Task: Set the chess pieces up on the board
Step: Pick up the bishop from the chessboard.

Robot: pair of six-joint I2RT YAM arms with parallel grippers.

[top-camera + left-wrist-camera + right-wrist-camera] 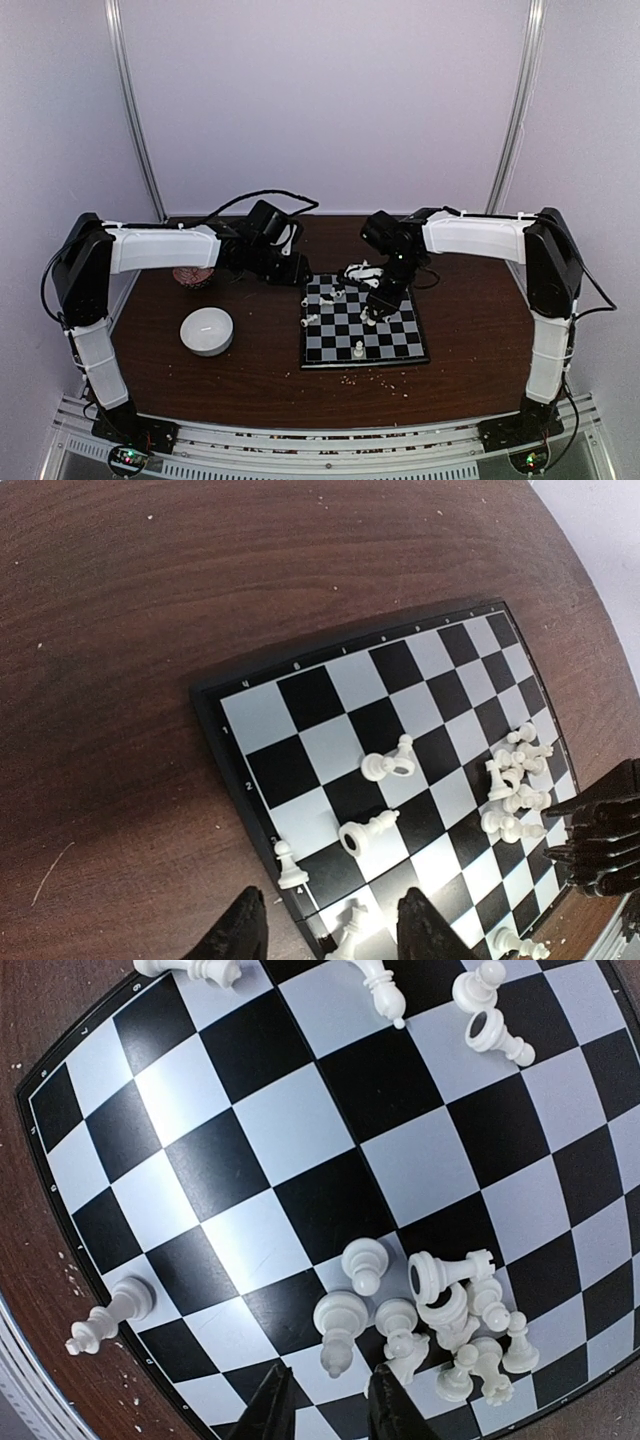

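Hovers with right fingers (268,1408) spread beside a toppled heap of chess pieces (400,1320) on the board (250,1130), probably to single one out. Straddles a fallen piece (345,922) with left fingers (240,932), also spread, at the board's edge by the brown surface (150,630).

top view looks down from afar; both wrist views sit close above the same board (310,695).

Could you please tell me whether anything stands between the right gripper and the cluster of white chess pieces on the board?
Nothing visible does. In the right wrist view the open right gripper points straight at the cluster of chess pieces on the board; the nearest toppled piece lies just beyond its fingertips.
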